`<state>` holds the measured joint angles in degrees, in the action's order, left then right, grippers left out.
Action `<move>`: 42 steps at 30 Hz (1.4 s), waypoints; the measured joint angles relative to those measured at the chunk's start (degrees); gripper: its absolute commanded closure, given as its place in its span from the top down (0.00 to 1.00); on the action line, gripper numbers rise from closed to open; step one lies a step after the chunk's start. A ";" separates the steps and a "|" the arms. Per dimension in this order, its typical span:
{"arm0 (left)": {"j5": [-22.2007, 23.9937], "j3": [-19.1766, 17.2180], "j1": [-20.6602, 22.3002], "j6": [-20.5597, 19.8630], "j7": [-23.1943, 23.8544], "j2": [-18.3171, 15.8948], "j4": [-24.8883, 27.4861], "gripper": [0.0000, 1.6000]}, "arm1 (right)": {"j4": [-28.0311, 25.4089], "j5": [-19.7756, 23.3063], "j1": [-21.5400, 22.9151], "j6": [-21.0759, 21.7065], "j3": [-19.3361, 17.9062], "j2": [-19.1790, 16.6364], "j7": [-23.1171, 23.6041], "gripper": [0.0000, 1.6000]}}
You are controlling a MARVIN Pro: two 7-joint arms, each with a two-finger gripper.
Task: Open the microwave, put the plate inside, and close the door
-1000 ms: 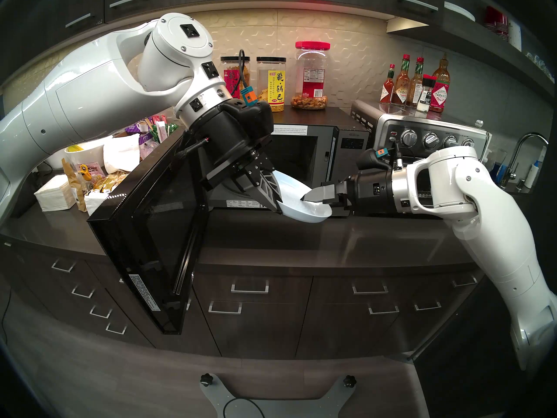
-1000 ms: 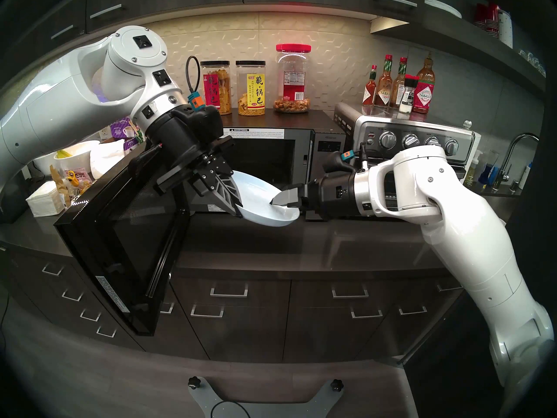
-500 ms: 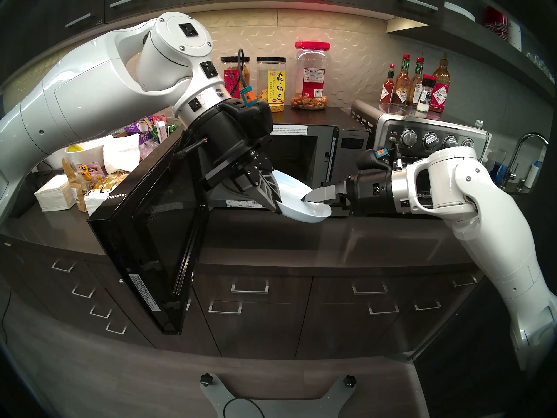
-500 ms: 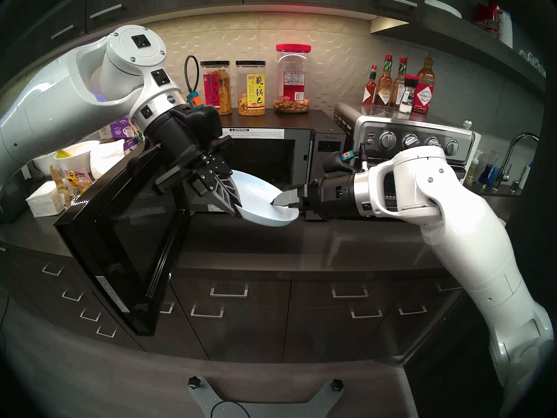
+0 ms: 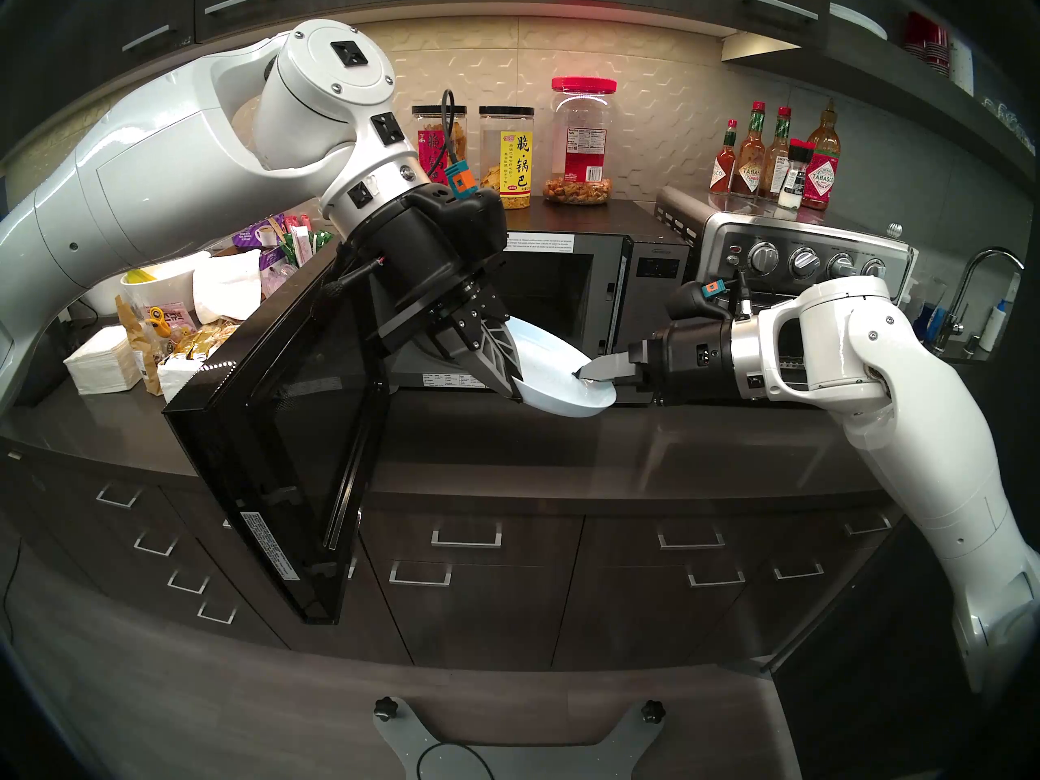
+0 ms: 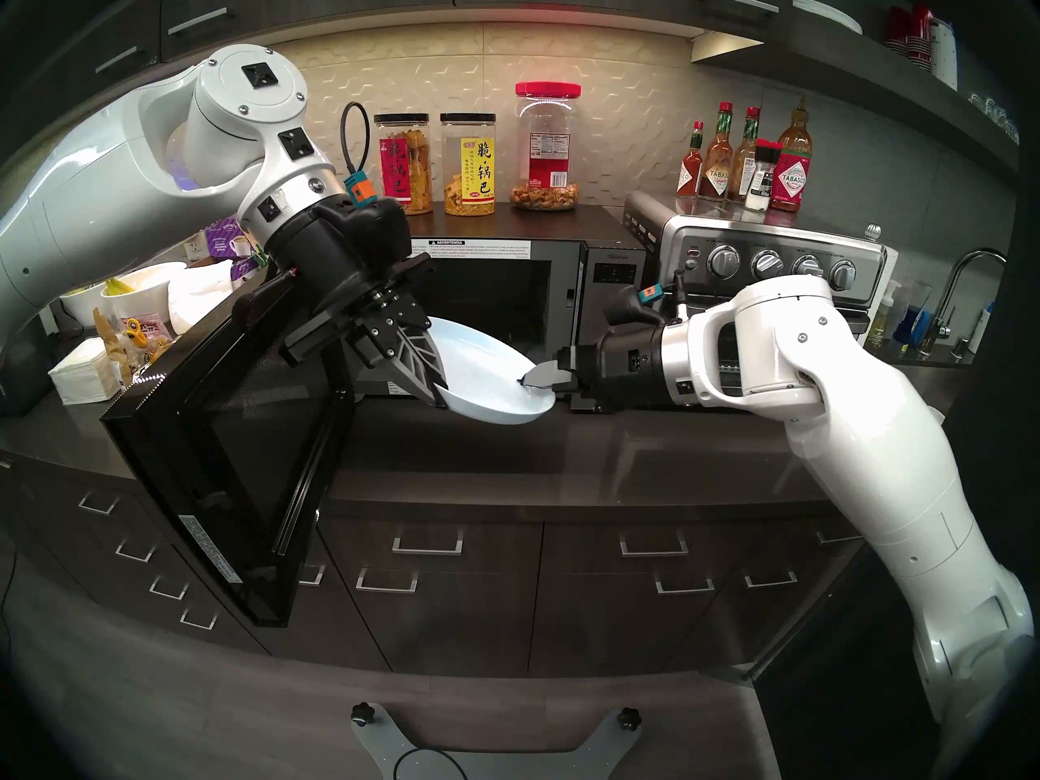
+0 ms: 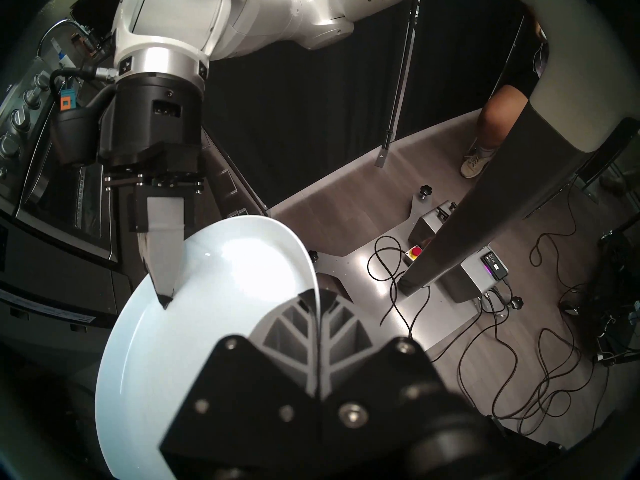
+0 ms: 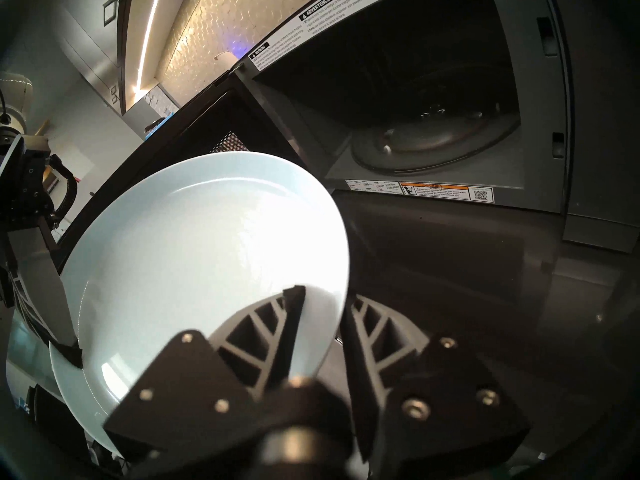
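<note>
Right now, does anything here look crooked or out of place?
Yes: the plate hangs in the air at a steep tilt before the open microwave, the left gripper clamping one edge and the right gripper straddling the opposite one. Nothing is spilled or broken.

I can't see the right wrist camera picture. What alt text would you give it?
A pale blue plate is tilted in front of the open microwave. The right gripper straddles its near rim with a gap on one side; the left gripper holds the far rim.
</note>
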<state>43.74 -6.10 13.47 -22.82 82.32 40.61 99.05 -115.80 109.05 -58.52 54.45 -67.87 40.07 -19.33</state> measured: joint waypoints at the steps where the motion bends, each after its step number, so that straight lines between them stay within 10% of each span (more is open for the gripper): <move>1: -0.01 0.00 0.00 0.00 0.00 -0.01 0.02 0.00 | 0.00 -0.03 -0.01 -0.01 -0.01 0.00 0.00 0.00; 8: -0.02 0.00 0.00 0.02 -0.07 -0.05 0.01 0.00 | 0.00 -0.15 -0.03 -0.06 -0.14 0.02 0.00 0.00; 10: 0.00 0.00 -0.01 0.01 -0.15 -0.06 -0.04 0.36 | 0.00 -0.18 -0.04 -0.08 -0.21 0.02 0.00 0.00; 18: 0.15 -0.04 -0.02 0.01 -0.98 -0.04 -0.48 0.95 | -0.20 -0.12 -0.07 -0.09 -0.49 0.06 0.44 0.00; 42: 1.56 -0.59 -0.10 0.33 -3.70 -1.35 0.93 1.00 | -0.40 -1.78 -0.78 -0.30 -0.99 -0.04 1.38 0.00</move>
<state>45.30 -6.69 13.37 -22.49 78.62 39.27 99.98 -116.21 107.27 -59.30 54.15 -68.87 40.03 -17.95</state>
